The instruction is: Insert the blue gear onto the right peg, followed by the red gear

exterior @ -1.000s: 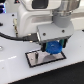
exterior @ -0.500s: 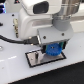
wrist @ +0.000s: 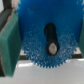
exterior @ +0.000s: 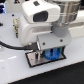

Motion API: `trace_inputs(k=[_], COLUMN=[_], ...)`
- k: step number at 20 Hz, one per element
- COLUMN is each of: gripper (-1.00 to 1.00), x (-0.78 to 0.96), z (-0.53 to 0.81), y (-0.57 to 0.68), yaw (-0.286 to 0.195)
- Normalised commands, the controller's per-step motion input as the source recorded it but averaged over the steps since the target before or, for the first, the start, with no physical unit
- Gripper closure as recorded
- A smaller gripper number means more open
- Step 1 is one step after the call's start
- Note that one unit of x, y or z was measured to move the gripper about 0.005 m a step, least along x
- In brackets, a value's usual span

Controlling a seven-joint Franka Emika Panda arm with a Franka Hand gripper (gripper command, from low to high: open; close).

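We see a white robot arm reaching down over a white rectangular plate with a black border [exterior: 35,62] that lies on a white table [exterior: 10,70]. Its gripper [exterior: 51,52] is clamped on the flat, round, bright-blue plastic gear with fine teeth [wrist: 47,42], lowered over the right peg, down at the plate towards the exterior view's right.

In the wrist view the blue gear fills the picture, pinched between two green padded fingers [wrist: 8,42]. Up through its centre hole stands a dark peg with a pale rounded tip [wrist: 52,48], which we judge to be the right peg. The tip looks off to one edge of the hole only because it stands above the gear.

The small red gear is not visible in either picture.

We judge the main risk to be misalignment: if the arm pushes down now, the hub could jam on the peg, tilt the gear in the grip, or shift the plate. Releasing too early could leave the gear cocked on the peg.
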Motion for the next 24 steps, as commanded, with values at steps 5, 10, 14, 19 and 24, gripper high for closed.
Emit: trace_inputs(k=[5, 10, 14, 19, 24], gripper=[-1.00, -1.00, -1.00, -1.00, -1.00], x=[0.05, -0.06, -0.39, -0.61, -0.81], z=[0.27, 0.47, 0.33, 0.18, 0.04], y=[0.24, 0.23, 0.17, 0.26, 0.14], yaw=[0.000, 0.000, 0.000, 0.000, 0.000])
